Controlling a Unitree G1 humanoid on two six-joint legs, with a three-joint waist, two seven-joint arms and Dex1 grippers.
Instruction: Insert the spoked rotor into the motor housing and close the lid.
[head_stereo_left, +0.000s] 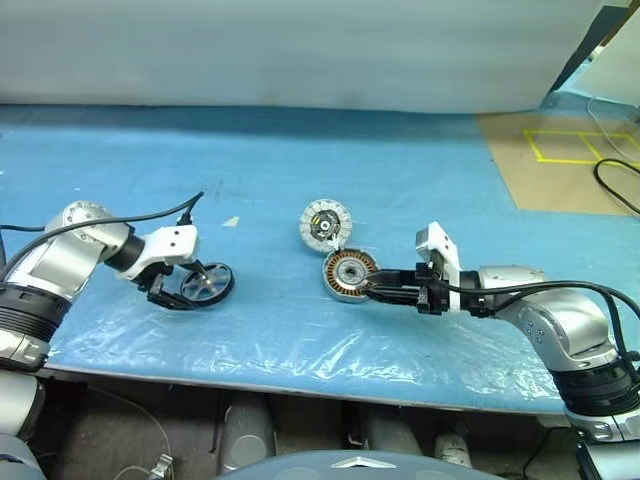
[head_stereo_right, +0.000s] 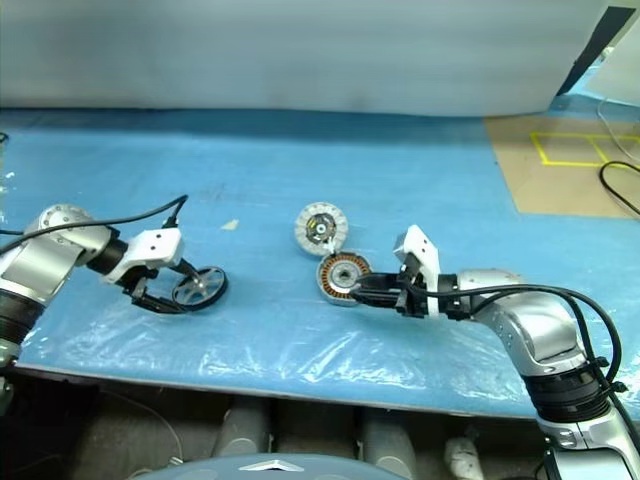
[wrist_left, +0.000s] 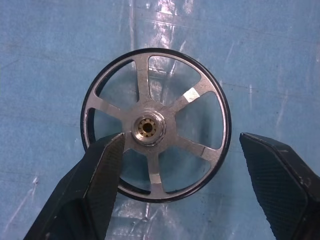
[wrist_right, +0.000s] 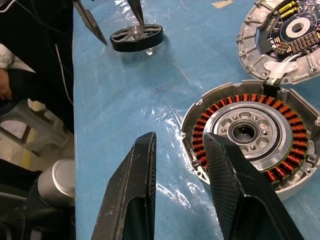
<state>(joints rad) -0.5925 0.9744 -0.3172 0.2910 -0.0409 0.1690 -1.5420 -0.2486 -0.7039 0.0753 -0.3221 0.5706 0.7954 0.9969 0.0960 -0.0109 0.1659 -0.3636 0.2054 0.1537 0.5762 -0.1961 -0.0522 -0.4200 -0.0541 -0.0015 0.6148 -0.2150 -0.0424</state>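
The spoked rotor (head_stereo_left: 208, 283) lies flat on the blue sheet at the left. My left gripper (wrist_left: 181, 137) hangs right over it, open, one finger (wrist_left: 100, 170) overlapping its dark rim and the other standing clear of it. The motor housing (head_stereo_left: 350, 274), with its copper windings, sits in the middle. The lid (head_stereo_left: 325, 225) lies just behind it, inner face up, touching its rim. My right gripper (wrist_right: 180, 140) is at the housing's (wrist_right: 250, 135) near edge, jaws partly apart: one finger (wrist_right: 225, 175) over the windings, the other outside the rim, sheet showing between.
A brown board (head_stereo_left: 560, 170) with yellow tape and a black cable (head_stereo_left: 615, 185) lie at the far right. The table's front edge (head_stereo_left: 300, 385) runs just below both arms. A person's hand (wrist_right: 5, 85) shows beside the table.
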